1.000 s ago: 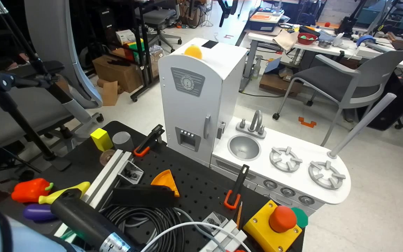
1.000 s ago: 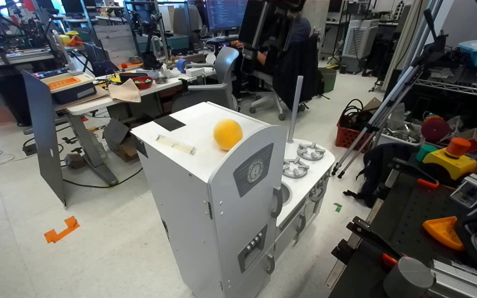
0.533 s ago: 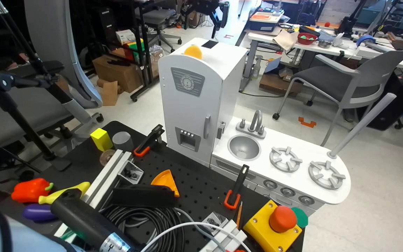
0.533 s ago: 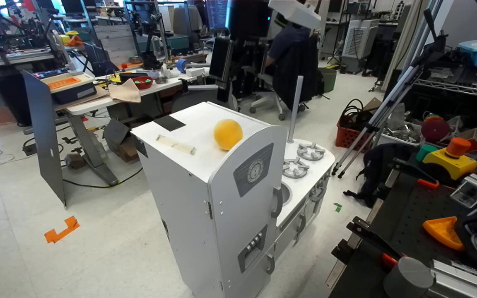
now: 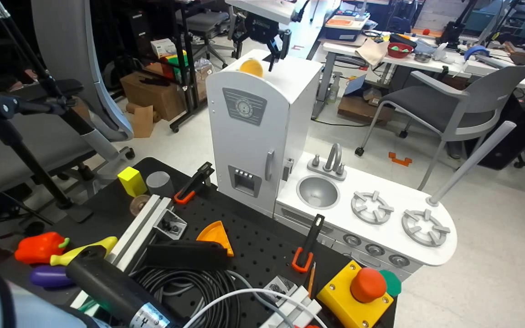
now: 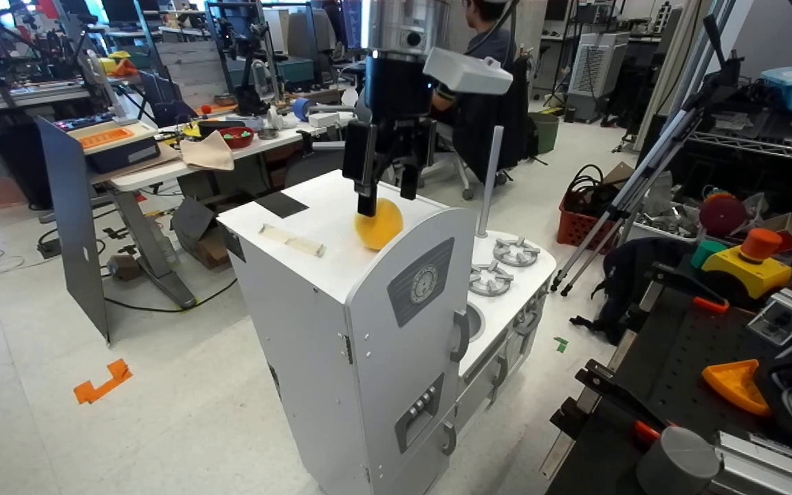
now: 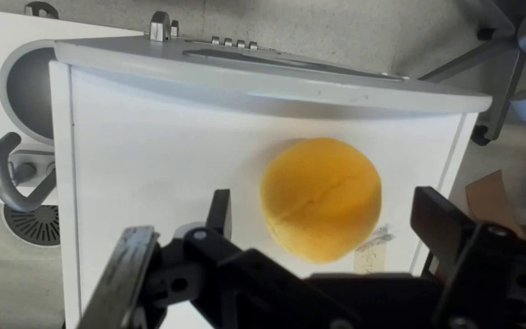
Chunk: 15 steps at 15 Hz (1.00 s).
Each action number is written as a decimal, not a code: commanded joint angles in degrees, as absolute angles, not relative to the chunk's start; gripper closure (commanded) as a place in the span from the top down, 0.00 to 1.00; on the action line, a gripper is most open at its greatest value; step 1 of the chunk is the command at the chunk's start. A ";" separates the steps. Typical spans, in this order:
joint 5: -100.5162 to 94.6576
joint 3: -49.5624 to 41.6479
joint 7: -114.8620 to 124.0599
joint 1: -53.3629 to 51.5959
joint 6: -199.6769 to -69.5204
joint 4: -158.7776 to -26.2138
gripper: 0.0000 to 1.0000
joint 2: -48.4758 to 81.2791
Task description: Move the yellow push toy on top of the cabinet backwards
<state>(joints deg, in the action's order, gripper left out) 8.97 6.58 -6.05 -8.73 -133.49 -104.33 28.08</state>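
Note:
The yellow toy is a round, soft-looking yellow ball on the white cabinet's top, just behind its raised front panel. The toy shows in both exterior views (image 5: pixel 250 68) (image 6: pixel 383 230) and in the wrist view (image 7: pixel 322 210). The tall white cabinet (image 5: pixel 253 136) has a grey dial panel; its top also shows in the wrist view (image 7: pixel 153 137). My gripper (image 6: pixel 387 198) points down over the cabinet top, with one finger overlapping the toy's upper edge there. In the wrist view my gripper (image 7: pixel 322 191) is open, the toy lying between the fingers with gaps on both sides.
The cabinet's curved front panel (image 6: pixel 410 275) rises above its top. A low counter (image 5: pixel 349 182) with sink, faucet and burners adjoins it, with an upright pole (image 6: pixel 492 179). A black pegboard table (image 5: pixel 262 237) with clamps and toy pieces stands in front. A tape strip (image 6: pixel 291 240) lies on the top.
The arm has come down from above, bringing my open gripper low over the cabinet top and the toy. The toy and cabinet have not visibly moved.

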 commanded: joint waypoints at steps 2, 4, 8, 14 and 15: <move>7.82 7.04 -4.05 -8.35 -129.76 -100.80 1.00 31.44; 7.35 6.66 -3.20 -8.69 -130.76 -100.14 1.00 32.66; 6.54 6.37 -1.80 -9.19 -132.12 -98.22 0.74 34.85; 5.09 6.24 -1.20 -9.46 -132.52 -98.11 0.30 33.97; 4.27 5.92 -1.01 -9.70 -133.33 -98.50 0.23 33.31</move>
<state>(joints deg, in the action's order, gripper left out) 6.95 6.53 -2.59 -8.92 -132.11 -98.61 34.35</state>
